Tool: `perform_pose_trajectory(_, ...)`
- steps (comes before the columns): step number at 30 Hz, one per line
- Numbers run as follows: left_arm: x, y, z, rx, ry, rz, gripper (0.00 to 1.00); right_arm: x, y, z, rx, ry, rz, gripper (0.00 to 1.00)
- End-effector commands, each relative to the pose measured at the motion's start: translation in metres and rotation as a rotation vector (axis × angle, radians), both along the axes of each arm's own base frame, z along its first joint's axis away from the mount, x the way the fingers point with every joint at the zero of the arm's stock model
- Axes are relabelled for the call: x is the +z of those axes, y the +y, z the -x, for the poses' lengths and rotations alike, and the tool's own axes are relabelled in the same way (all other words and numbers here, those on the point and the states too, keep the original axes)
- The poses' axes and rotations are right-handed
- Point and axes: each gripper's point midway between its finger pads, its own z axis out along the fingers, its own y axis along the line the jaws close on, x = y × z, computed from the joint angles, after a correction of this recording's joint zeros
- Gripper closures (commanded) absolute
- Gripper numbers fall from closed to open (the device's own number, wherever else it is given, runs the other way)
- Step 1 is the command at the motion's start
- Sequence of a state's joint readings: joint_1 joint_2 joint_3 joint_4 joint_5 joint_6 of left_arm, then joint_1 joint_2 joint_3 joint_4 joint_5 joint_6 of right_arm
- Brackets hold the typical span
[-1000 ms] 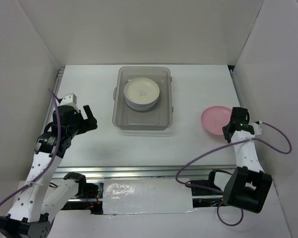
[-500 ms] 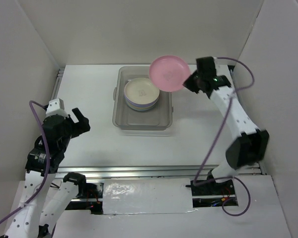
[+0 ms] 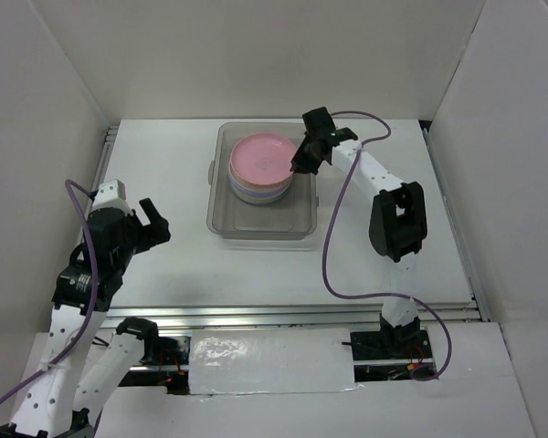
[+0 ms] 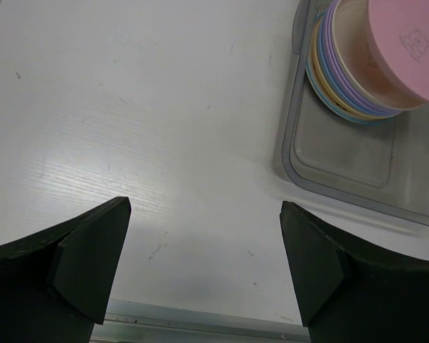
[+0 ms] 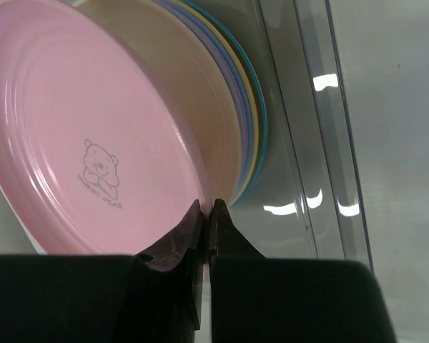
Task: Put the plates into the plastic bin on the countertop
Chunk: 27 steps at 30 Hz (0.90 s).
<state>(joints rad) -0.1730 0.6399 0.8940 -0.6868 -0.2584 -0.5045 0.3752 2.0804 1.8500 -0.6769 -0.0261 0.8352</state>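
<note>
Pinching the pink plate (image 3: 258,157) at its rim, the right pincer (image 3: 300,164) holds it tilted over the plate stack (image 4: 343,100) inside the plastic bin (image 3: 260,228) (cream, lavender, yellow, blue edges show beneath). Bin sits mid-bench (image 3: 164,164), toward the back. Left pincer (image 3: 155,219) hangs wide open, left of the bin, holding nothing.

Loads of bare countertop (image 3: 164,164) left of the bin (image 3: 256,226), and the near right corner is free too. The bin's near half is bare. Its back half is filled by the plate stack (image 3: 256,194), pink plate (image 3: 260,155) on top. The right arm (image 3: 370,173) hangs across the bin's right rim, so that side is blocked. Walls (image 3: 46,137) box in three sides.
</note>
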Motion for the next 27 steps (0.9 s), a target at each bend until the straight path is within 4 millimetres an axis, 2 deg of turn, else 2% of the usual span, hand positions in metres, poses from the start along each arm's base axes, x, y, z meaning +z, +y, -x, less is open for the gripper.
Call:
perform_pose_trajectory(1,0.008,-0.005,-0.006,-0.018,-0.041,0.018,0.01,0.032,0.010,-0.026,0.023,-0.112,-0.043,0.98)
perform_pose_trajectory(3,0.009,-0.006,-0.005,-0.023,-0.047,0.020,0.01,0.026,0.013,-0.028,0.024,-0.108,-0.056,0.95)
perform_pose_trajectory(6,0.009,-0.007,-0.006,-0.032,-0.046,0.020,0.01,0.024,0.017,-0.027,0.037,-0.112,-0.070,0.71)
perform_pose_trajectory(8,0.008,-0.008,-0.007,-0.036,-0.042,0.021,0.01,0.031,0.024,-0.023,0.067,-0.130,-0.074,0.53)
perform_pose_trajectory(10,0.008,-0.008,-0.007,-0.041,-0.040,0.020,0.01,0.040,0.028,-0.020,0.084,-0.148,-0.066,0.44)
perform_pose_trajectory(11,0.008,-0.009,-0.007,-0.044,-0.040,0.021,0.01,0.045,0.035,-0.015,0.102,-0.159,-0.070,0.08)
perform_pose_trajectory(12,0.008,-0.009,-0.007,-0.046,-0.040,0.020,0.01,0.056,0.038,-0.011,0.117,-0.178,-0.085,0.00)
perform_pose_trajectory(14,0.008,-0.009,-0.007,-0.041,-0.040,0.020,0.01,0.068,0.035,-0.004,0.120,-0.192,-0.078,0.00)
perform_pose_trajectory(16,0.009,-0.005,-0.006,-0.018,-0.045,0.019,0.01,0.095,0.018,0.008,0.083,-0.251,-0.033,0.00)
perform_pose_trajectory(17,0.010,-0.002,-0.004,-0.004,-0.045,0.017,0.01,0.122,0.007,0.018,0.058,-0.309,-0.001,0.00)
perform_pose_trajectory(18,0.012,0.002,-0.004,0.023,-0.051,0.008,0.01,0.120,-0.006,0.031,0.038,-0.290,0.058,0.00)
perform_pose_trajectory(19,0.013,0.006,-0.003,0.044,-0.052,0.006,0.01,0.128,-0.028,0.035,-0.016,-0.326,0.171,0.00)
perform_pose_trajectory(20,0.012,0.009,-0.003,0.066,-0.047,0.000,0.01,0.154,-0.043,0.052,-0.045,-0.379,0.216,0.00)
perform_pose_trajectory(21,0.012,0.016,-0.002,0.098,-0.042,-0.015,0.01,0.147,-0.062,0.069,-0.085,-0.365,0.344,0.00)
perform_pose_trajectory(22,0.012,0.018,-0.002,0.113,-0.033,-0.022,0.01,0.149,-0.070,0.084,-0.085,-0.367,0.400,0.00)
perform_pose_trajectory(23,0.009,0.020,-0.003,0.126,-0.010,-0.032,0.01,0.172,-0.082,0.105,-0.104,-0.411,0.412,0.00)
perform_pose_trajectory(24,0.012,0.023,-0.003,0.141,-0.006,-0.037,0.01,0.157,-0.092,0.123,-0.089,-0.370,0.476,0.00)
perform_pose_trajectory(25,0.010,0.026,-0.002,0.156,0.013,-0.047,0.01,0.161,-0.092,0.141,-0.073,-0.388,0.492,0.00)
perform_pose_trajectory(26,0.015,0.029,-0.004,0.172,0.013,-0.058,0.01,0.167,-0.110,0.164,-0.091,-0.415,0.522,0.00)
perform_pose_trajectory(27,0.015,0.032,-0.002,0.185,0.032,-0.071,0.01,0.170,-0.108,0.180,-0.052,-0.439,0.525,0.00)
